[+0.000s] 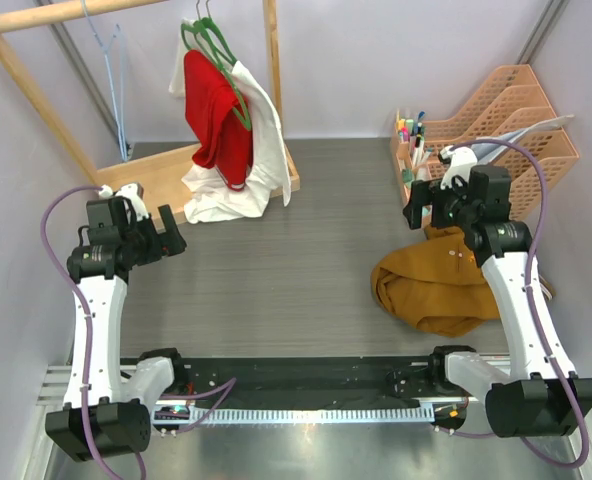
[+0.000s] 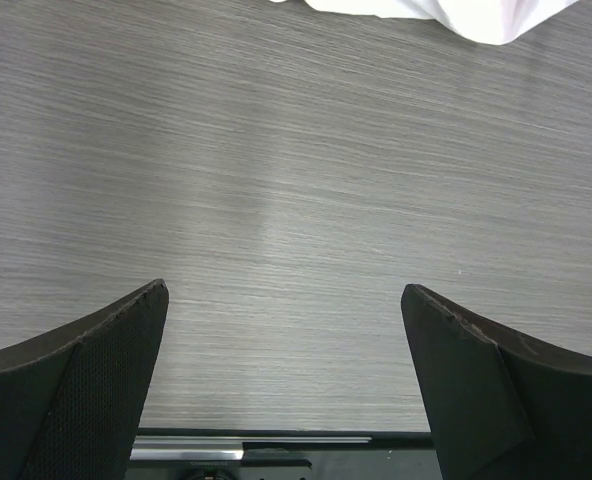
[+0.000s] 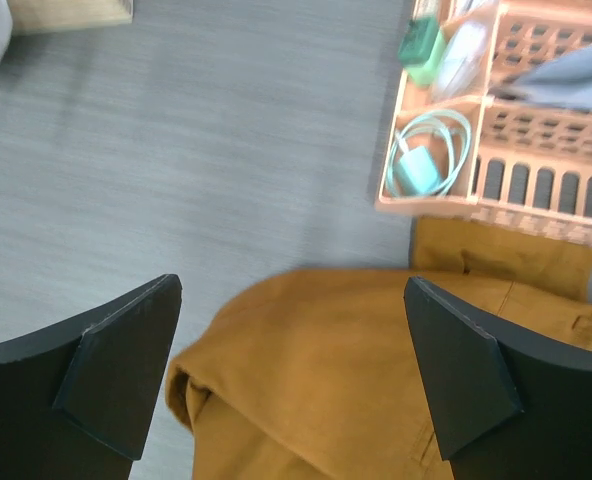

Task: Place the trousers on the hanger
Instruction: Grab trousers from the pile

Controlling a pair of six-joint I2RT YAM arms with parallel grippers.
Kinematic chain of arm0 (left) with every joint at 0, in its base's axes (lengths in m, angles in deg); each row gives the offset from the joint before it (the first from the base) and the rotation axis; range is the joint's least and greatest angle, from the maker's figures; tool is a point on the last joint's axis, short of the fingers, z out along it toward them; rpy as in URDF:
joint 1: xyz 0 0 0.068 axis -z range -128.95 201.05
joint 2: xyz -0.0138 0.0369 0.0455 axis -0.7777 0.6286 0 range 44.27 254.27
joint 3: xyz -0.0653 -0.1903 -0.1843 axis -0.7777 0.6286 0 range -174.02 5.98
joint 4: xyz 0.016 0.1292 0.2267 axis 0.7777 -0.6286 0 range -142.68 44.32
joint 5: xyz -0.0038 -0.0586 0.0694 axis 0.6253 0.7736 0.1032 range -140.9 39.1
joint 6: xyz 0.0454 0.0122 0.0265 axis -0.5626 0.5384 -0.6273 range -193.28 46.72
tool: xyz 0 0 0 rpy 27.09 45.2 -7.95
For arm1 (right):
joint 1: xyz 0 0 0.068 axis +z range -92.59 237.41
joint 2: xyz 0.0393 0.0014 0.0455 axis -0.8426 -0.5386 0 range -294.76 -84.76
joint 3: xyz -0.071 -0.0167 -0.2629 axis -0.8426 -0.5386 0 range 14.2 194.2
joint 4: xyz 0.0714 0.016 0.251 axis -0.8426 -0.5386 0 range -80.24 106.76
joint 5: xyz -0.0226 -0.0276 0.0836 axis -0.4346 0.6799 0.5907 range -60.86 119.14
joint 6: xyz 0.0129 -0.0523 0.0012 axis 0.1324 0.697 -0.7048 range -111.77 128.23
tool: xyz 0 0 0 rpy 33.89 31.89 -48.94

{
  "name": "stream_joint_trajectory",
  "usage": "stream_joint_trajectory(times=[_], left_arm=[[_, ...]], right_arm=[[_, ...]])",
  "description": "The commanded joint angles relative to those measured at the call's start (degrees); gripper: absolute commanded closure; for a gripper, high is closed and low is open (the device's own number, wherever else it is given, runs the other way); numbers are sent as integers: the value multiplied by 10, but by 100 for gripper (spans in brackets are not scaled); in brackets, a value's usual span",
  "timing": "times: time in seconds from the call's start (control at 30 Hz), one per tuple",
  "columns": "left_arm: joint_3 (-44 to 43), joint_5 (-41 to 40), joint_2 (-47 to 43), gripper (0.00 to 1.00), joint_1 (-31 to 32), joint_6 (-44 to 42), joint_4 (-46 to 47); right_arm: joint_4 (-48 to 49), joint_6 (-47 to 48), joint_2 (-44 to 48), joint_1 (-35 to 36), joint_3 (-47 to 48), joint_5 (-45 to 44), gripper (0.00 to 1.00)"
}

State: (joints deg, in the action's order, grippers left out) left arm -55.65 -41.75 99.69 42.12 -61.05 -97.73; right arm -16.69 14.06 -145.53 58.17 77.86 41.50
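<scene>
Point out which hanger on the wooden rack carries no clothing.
The thin light-blue wire hanger, hanging bare on the left of the rack. The green hangers to its right carry the red garment and the white garment.

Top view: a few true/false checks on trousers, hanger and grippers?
The trousers lie crumpled on the table. True.
The light-blue hanger carries the trousers. False: it hangs bare from the wooden rail.
The right gripper is shut on the trousers. False: it is open above them, empty.
The left gripper is open over bare table. True.
The red garment hangs on a green hanger. True.
</scene>
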Motion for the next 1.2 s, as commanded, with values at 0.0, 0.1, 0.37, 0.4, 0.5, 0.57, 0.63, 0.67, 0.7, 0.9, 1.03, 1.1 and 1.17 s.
stream_joint_trajectory(times=[0.0,0.1,0.37,0.4,0.5,0.57,0.63,0.67,0.7,0.9,1.03,1.1,1.17], left_arm=[[-1,46,4,0,-2,-12,20],[-4,50,9,0,1,-30,14],[18,53,-9,0,8,-79,27],[19,57,-14,0,10,-84,28],[26,85,-25,0,15,-105,31],[32,97,-31,0,20,-110,37],[35,108,-35,0,22,-114,39],[37,109,-36,0,23,-115,40],[38,108,-37,0,24,-115,42],[31,103,-40,0,26,-120,42],[21,92,-45,0,26,-120,42],[18,104,-48,0,26,-120,41],[12,112,-52,0,26,-120,42]], right_arm=[[-71,33,-24,-32,40,45,0],[-142,56,-52,-39,56,38,0],[-256,132,-59,-190,43,11,0],[-263,139,-65,-209,43,7,0],[-289,172,-100,-306,46,11,0],[-294,176,-123,-347,47,13,0],[-294,172,-163,-392,48,20,0],[-292,161,-178,-402,49,19,0],[-284,153,-190,-407,48,21,0],[-264,90,-249,-419,67,93,0],[-266,77,-258,-418,70,133,4],[-288,91,-282,-418,76,147,37],[-309,106,-277,-418,94,197,62]])
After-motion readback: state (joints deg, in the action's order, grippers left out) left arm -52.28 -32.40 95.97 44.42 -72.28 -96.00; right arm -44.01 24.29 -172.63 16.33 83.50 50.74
